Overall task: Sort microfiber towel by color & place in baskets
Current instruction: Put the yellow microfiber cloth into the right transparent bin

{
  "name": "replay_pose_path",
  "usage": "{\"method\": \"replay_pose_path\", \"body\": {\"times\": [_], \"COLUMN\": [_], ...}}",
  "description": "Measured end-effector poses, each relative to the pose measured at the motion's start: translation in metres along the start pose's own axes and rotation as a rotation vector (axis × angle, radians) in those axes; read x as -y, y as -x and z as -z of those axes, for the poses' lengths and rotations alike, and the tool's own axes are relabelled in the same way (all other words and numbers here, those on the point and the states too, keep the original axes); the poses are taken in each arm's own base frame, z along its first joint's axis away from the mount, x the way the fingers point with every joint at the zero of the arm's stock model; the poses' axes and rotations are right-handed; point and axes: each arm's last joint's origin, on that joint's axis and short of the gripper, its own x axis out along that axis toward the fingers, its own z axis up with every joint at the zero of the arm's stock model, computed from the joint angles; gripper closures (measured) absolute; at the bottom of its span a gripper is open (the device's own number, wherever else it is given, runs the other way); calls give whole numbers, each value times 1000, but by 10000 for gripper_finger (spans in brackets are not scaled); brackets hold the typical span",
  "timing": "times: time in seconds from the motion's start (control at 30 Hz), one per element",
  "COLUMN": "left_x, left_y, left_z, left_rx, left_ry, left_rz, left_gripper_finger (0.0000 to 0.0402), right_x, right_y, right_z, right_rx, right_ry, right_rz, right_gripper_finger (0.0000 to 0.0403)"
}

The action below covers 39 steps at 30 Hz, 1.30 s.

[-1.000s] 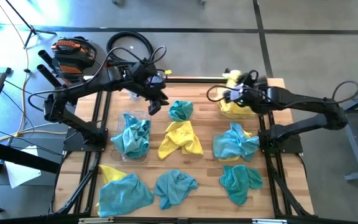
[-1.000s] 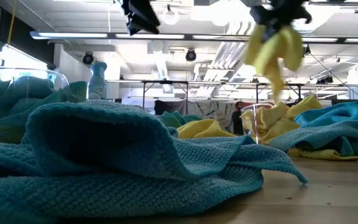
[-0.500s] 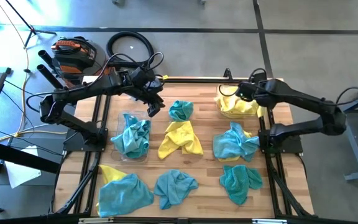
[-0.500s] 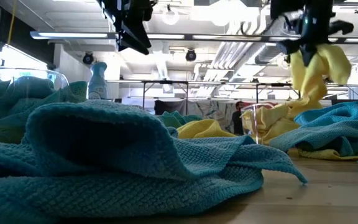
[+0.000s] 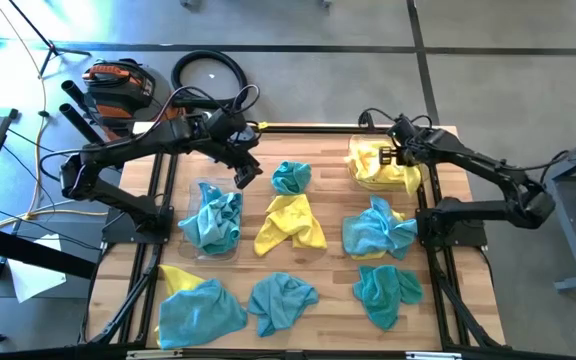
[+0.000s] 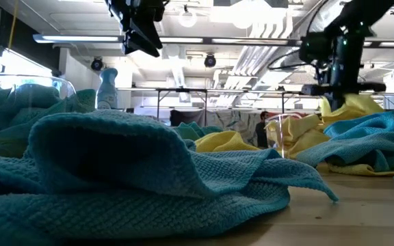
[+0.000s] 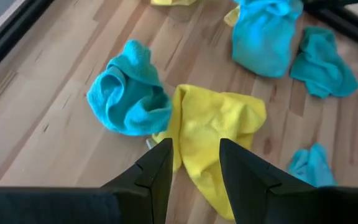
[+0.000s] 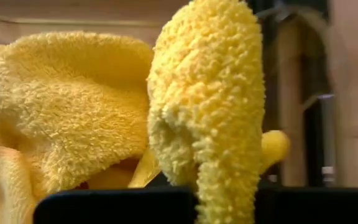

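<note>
My right gripper (image 5: 396,158) is over the far-right basket (image 5: 354,150), shut on a yellow microfiber towel (image 8: 207,93). That basket holds a heap of yellow towels (image 5: 376,172). My left gripper (image 5: 246,172) hangs open above the table, between the left basket (image 5: 184,196), which holds teal towels (image 5: 213,218), and a loose teal towel (image 5: 290,177). In the left wrist view its fingers (image 7: 194,168) stand over a yellow towel (image 7: 219,121) lying flat on the wood. Several more teal and yellow towels lie on the table. My right gripper has a bunched fold of the yellow towel (image 8: 211,143), which stands up past the fingers and hides them in the wrist view. The gripper comes from above, slanting down. The towel's lower part (image 6: 351,108) rests on the yellow heap in the basket.
Loose towels lie in the middle (image 5: 290,222), at the right (image 5: 378,230) and along the near edge (image 5: 200,305) (image 5: 283,300) (image 5: 386,290). A clear bottle (image 6: 107,89) stands at the far left. Black frame rails (image 5: 423,215) run along the table's sides.
My right gripper has swung toward the table's right edge and come down with the yellow towel, which hung clear above the basket and now rests on the yellow heap. My left gripper has sunk a little.
</note>
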Motion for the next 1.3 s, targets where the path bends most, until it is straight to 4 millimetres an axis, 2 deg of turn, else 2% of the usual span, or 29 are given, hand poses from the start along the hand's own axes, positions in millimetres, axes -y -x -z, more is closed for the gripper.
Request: {"method": "replay_pose_path", "body": {"times": [0.2, 0.37, 0.7, 0.83, 1.03, 1.3], "left_x": [8, 12, 16, 20, 23, 25], "left_y": [14, 20, 19, 18, 18, 17], "left_z": [0, 2, 3, 3, 4, 5], "left_rx": [58, 73, 67, 63, 68, 67], "left_ry": [7, 20, 56, 47, 37, 28], "left_rz": [17, 26, 36, 45, 12, 14], "left_gripper_finger": [280, 280, 280, 280, 280, 280], "right_x": [9, 8, 0, 0, -1, -1], "right_y": [-30, -44, -62, -56, -32, -1], "right_z": [9, 10, 8, 5, -8, -22], "right_rx": [-83, -116, -154, -152, -137, -172], "right_ry": [-25, 16, 16, 5, 15, 28], "right_rz": [3, 26, 44, 19, 5, 30], "right_gripper_finger": [403, 394, 329, 293, 248, 230]}}
